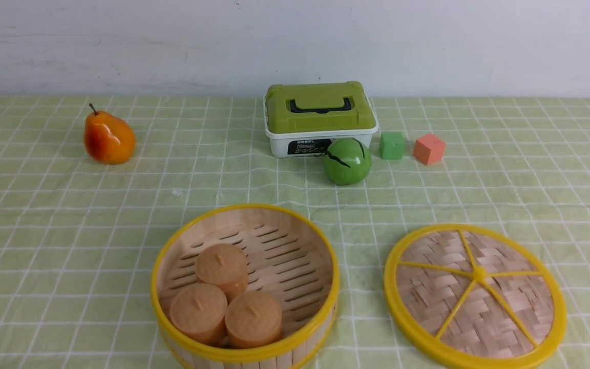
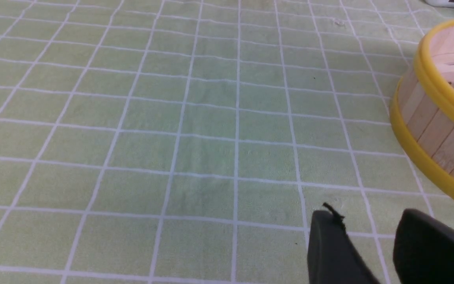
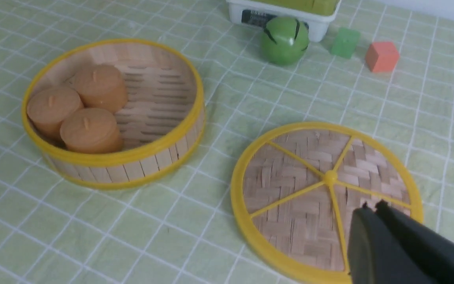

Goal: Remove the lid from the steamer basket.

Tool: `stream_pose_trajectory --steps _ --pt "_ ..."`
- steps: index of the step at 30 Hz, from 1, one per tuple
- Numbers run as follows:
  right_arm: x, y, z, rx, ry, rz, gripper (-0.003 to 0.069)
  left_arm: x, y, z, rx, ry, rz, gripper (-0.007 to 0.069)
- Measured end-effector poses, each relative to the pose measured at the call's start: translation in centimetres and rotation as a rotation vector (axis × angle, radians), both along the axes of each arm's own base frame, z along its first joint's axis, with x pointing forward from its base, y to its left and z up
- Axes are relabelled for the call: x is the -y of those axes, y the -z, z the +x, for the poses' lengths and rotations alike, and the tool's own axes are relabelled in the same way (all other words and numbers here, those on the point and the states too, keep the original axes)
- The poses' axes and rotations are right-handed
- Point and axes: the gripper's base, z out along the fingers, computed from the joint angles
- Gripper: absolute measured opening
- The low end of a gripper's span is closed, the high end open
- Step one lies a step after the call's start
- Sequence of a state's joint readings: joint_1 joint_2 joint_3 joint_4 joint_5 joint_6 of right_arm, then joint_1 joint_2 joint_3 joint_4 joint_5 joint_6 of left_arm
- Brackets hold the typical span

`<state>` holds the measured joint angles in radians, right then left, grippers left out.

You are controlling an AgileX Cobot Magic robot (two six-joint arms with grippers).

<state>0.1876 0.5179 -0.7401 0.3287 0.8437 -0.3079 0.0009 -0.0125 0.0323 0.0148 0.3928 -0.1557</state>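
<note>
Remote check, rt pincer [image 3: 372,205]: black fingers pressed together, nothing between them, tips hanging over the near part of the lid; can't tell if they touch it. Lt pincer [image 2: 365,215]: jaws apart, cloth visible in the gap, nothing held, low over the green white-checked tablecloth [image 2: 172,138] just beside the basket's outer wall. Flat round woven-bamboo lid w/ yellow rim, spokes and ctr knob [image 1: 459,307] is off the basket, lying flat on the cloth to the basket's right, apart from it w/ a strip of cloth between. Round bamboo-slat steamer basket w/ yellow rims [image 1: 332,287] sits uncovered at front ctr, upright, slotted floor exposed. Inside it: three tan cylindrical buns [image 1: 222,266] clustered toward the near-left wall, touching each other. Far side of the table: orange-yellow pear [image 1: 109,138] at left, well apart from the rest; white box w/ olive-green handled top [image 1: 320,115] at ctr; green ball [image 1: 347,161] just in front of the box; small green cube [image 1: 392,145] and orange-red cube [image 1: 428,148] beside it on the right.
</note>
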Motion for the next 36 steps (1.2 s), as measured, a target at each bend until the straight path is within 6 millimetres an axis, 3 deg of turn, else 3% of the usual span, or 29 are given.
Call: stream_pose_trajectory --steps 5,10,14,17,18,22,29,36 --pt "0.2 2.4 0.4 0.066 0.043 0.023 -0.0021 0.0 0.0 0.0 0.0 0.0 0.0 0.0239" --pt "1.5 6.0 0.1 0.406 0.159 0.028 -0.0017 0.0 0.0 0.0 0.0 0.0 0.0 0.0239" --pt "2.3 9.0 -0.1 0.539 0.231 0.008 -0.0015 0.0 0.0 0.0 0.0 0.0 0.0 0.0239" --pt "2.5 11.1 -0.2 0.536 0.264 0.013 -0.0015 0.0 0.0 0.0 0.0 0.0 0.0 0.0239" --pt "2.9 12.6 -0.6 0.524 0.304 0.026 -0.0015 0.0 0.0 0.0 0.0 0.0 0.0 0.0239" --pt "3.5 14.7 -1.2 0.505 0.397 0.042 -0.0013 0.0 0.0 0.0 0.0 0.0 0.0 0.0239" --pt "4.0 17.4 -2.3 0.234 0.525 0.084 -0.0007 0.0 0.0 0.0 0.0 0.0 0.0 0.0239" --pt "4.1 17.8 -2.5 0.179 0.549 0.092 -0.0002 0.0 0.0 0.0 0.0 0.0 0.0 0.0239"
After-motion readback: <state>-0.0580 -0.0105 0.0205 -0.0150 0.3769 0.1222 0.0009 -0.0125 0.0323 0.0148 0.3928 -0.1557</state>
